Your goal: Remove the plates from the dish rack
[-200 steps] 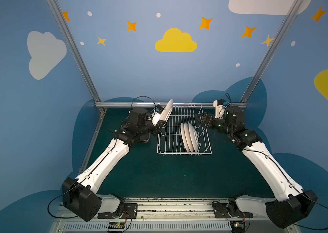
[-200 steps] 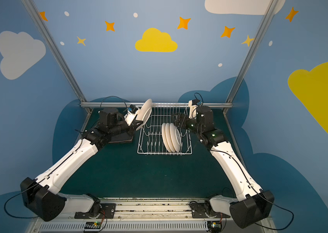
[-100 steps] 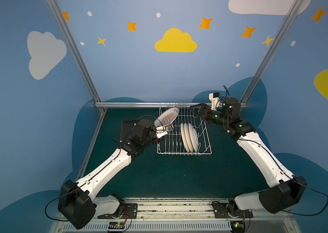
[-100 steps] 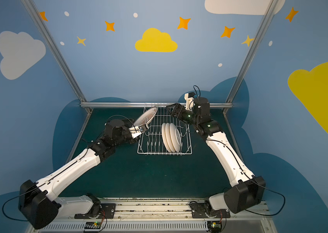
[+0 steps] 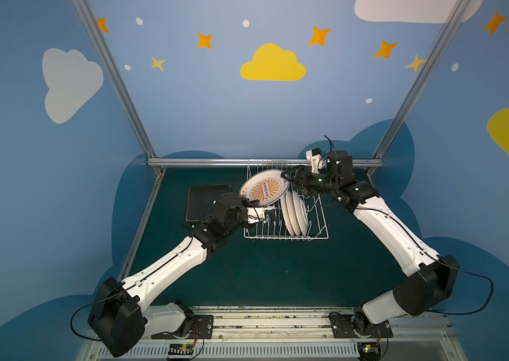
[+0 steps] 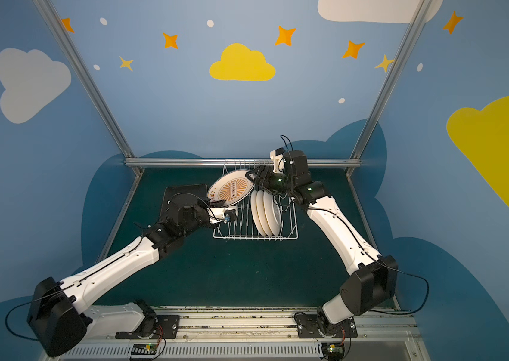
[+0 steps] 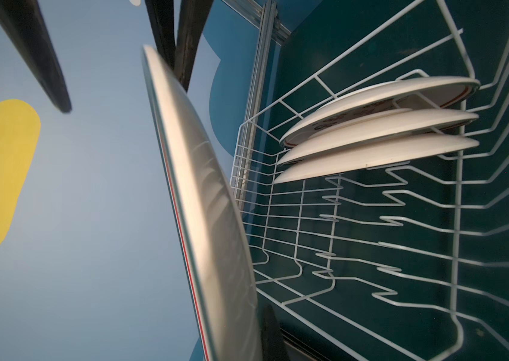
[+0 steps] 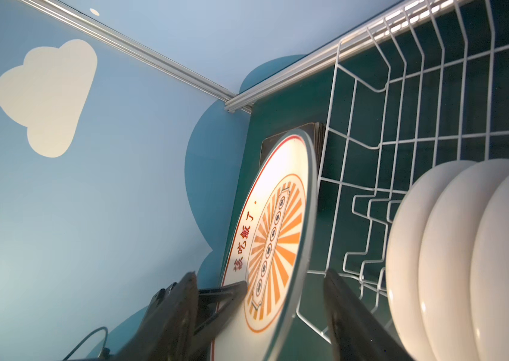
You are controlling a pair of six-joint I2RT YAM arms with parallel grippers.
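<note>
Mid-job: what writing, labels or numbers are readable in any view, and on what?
"該吃飯了", in red, on the face of the sunburst plate.
Marks in the circles along its centre strip: too small to read.
Red print on the racked plates: mostly hidden, unreadable.
Nothing else written is visible.

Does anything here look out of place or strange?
Yes: the sunburst plate hangs tilted in midair over the far corner of the dish rack, the left hand pinching its near edge, the right hand open around its far rim. The other three plates stand in the rack.
</note>
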